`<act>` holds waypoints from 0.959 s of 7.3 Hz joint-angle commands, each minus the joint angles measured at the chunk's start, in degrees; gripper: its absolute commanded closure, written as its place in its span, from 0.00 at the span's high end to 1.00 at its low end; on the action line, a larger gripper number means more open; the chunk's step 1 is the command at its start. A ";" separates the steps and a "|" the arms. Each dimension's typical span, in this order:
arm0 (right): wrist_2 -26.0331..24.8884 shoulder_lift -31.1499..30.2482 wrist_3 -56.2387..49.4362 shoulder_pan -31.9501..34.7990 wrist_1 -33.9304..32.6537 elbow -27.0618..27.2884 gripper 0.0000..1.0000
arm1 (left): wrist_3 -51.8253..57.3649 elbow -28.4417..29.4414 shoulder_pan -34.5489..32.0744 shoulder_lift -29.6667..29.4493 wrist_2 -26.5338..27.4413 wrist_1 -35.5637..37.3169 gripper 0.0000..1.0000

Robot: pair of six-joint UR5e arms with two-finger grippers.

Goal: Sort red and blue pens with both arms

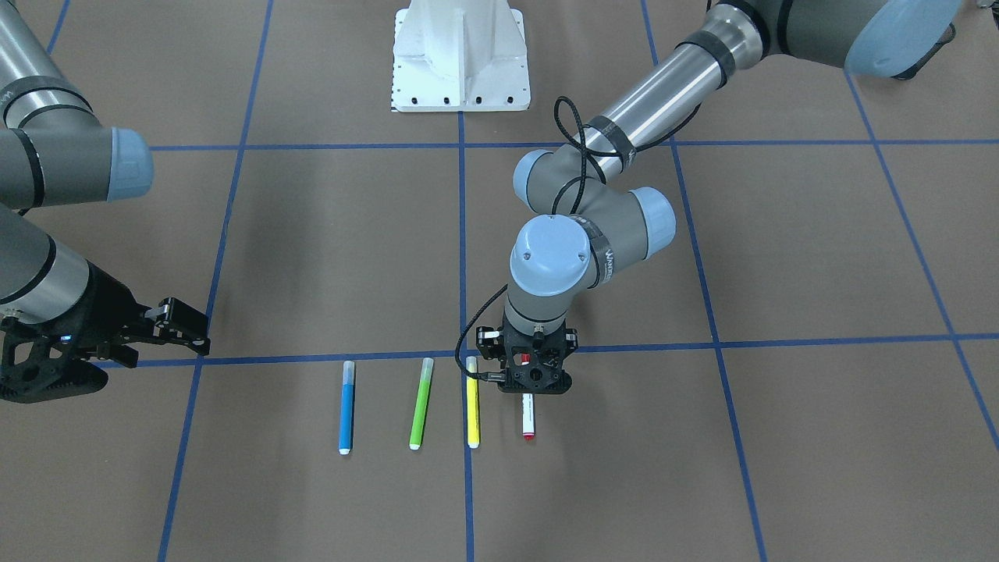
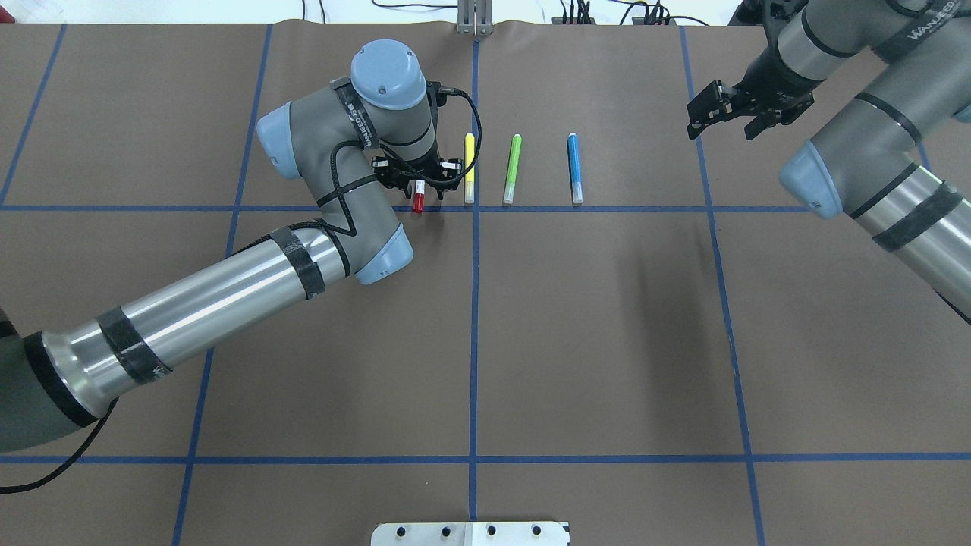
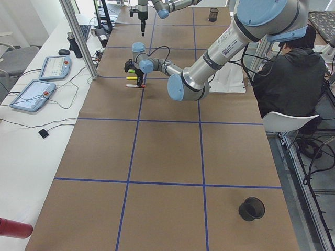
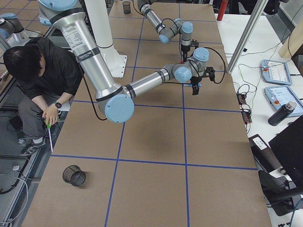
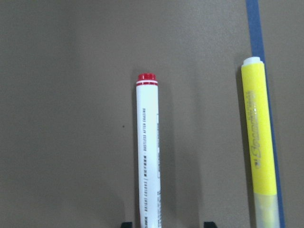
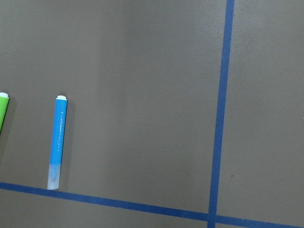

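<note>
The red pen point(image 1: 528, 417), white-barrelled with red ends, lies on the brown table at one end of a row of markers. My left gripper point(image 1: 534, 381) hangs directly over its upper half. In the left wrist view the pen point(image 5: 147, 152) runs up between two dark fingertips point(image 5: 126, 224) that stand apart on either side, open and not touching it. The blue pen point(image 2: 574, 168) lies at the row's other end and also shows in the right wrist view point(image 6: 57, 141). My right gripper point(image 2: 724, 114) hovers open and empty, well off to that side of the blue pen.
A lime-green marker point(image 2: 513, 168) and a yellow marker point(image 2: 469, 167) lie between the two pens, the yellow one point(image 5: 259, 142) close beside the red. A black mesh cup point(image 3: 252, 208) stands near the table's left end. A seated person point(image 3: 288, 73) is beside the white pedestal point(image 1: 460, 55).
</note>
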 commanded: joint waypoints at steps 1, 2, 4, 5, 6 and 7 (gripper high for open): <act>0.00 0.00 -0.02 -0.07 0.03 0.02 1.00 | 0.02 0.38 0.09 0.04 0.00 0.00 0.56; 0.00 0.00 -0.02 -0.07 0.03 -0.07 1.00 | 0.02 0.38 0.00 0.04 0.00 0.09 0.54; 0.00 -0.09 -0.02 -0.15 0.03 0.02 1.00 | 0.02 0.29 0.18 0.13 0.00 0.17 0.22; 0.09 -0.09 -0.02 -0.15 0.03 0.02 1.00 | 0.11 0.12 0.53 0.39 0.00 0.18 0.00; 0.09 -0.17 0.07 -0.15 0.03 0.02 0.99 | 0.11 -0.49 0.53 0.13 0.00 0.35 0.00; 0.09 -0.09 0.16 -0.15 -0.05 0.02 0.99 | -0.24 -1.81 -0.25 0.13 0.00 0.70 0.00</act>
